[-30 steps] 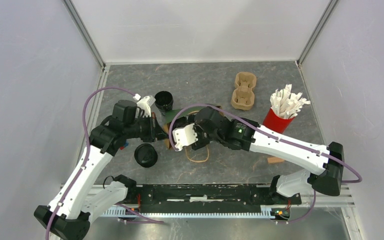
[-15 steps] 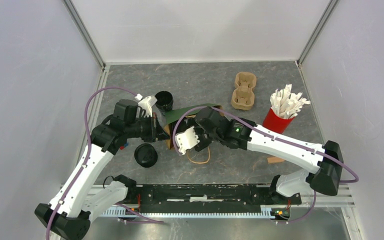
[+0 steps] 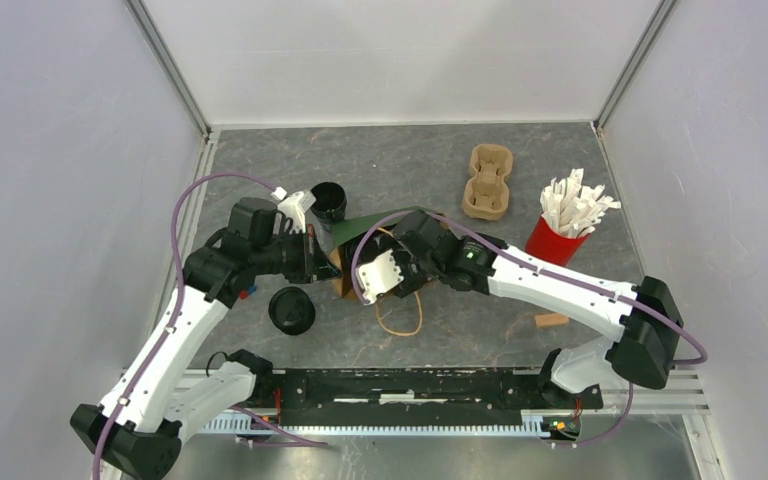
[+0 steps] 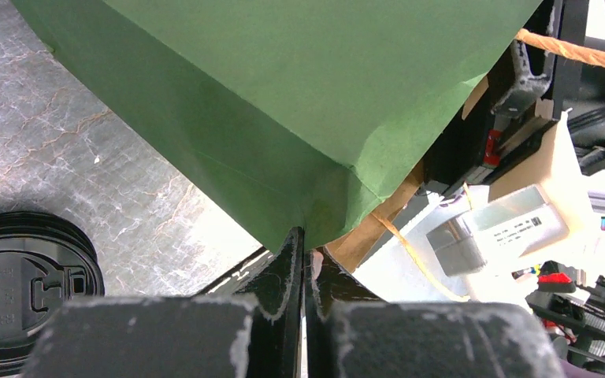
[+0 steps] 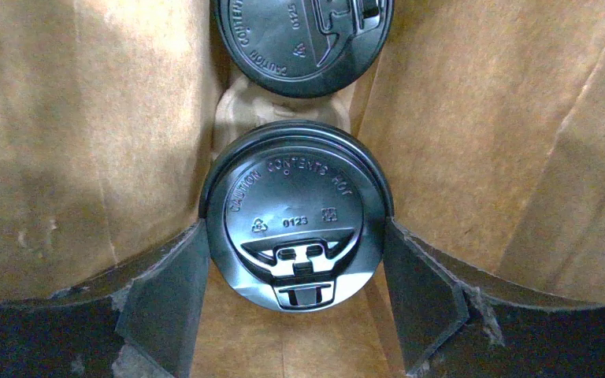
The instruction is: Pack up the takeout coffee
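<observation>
Your left gripper (image 4: 303, 264) is pinching shut on the mouth edge of the green paper bag (image 4: 283, 94), holding it open. In the top view, a stack of black lids is sitting loose on the table (image 3: 440, 160) at its 7 o'clock. Over on the right, your right gripper (image 5: 295, 228) is hanging inside the bag, clamping a takeout coffee (image 5: 295, 209) lid-up, and another coffee (image 5: 303, 31) is sitting just beyond it at 12 o'clock. So I'm guessing the drop spot is straight down, snug against that one.
</observation>
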You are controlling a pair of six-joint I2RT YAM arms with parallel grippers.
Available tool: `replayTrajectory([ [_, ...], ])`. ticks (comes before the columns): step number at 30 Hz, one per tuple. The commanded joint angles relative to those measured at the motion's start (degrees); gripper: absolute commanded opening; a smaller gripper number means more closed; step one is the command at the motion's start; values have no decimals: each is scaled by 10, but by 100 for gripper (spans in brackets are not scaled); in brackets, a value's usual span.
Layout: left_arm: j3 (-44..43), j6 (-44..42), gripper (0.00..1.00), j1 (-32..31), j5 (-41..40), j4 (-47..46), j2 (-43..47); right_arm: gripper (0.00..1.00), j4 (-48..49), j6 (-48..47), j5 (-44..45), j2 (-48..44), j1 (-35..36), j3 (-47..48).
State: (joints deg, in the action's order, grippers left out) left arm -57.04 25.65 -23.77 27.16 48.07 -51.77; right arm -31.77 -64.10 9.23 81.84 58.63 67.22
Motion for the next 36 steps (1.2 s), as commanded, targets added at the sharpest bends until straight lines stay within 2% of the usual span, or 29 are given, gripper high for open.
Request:
replayTrajectory([
  [1,-13,-2,2,-2,12,-6,1,78,23,-15,0,2,-8,-7],
  [28,-19,-2,2,-2,21,-6,-15,78,100,-44,-75,28,-56,-44],
  [36,-21,-3,2,-2,23,-6,-19,78,104,-44,-66,46,-62,-37],
])
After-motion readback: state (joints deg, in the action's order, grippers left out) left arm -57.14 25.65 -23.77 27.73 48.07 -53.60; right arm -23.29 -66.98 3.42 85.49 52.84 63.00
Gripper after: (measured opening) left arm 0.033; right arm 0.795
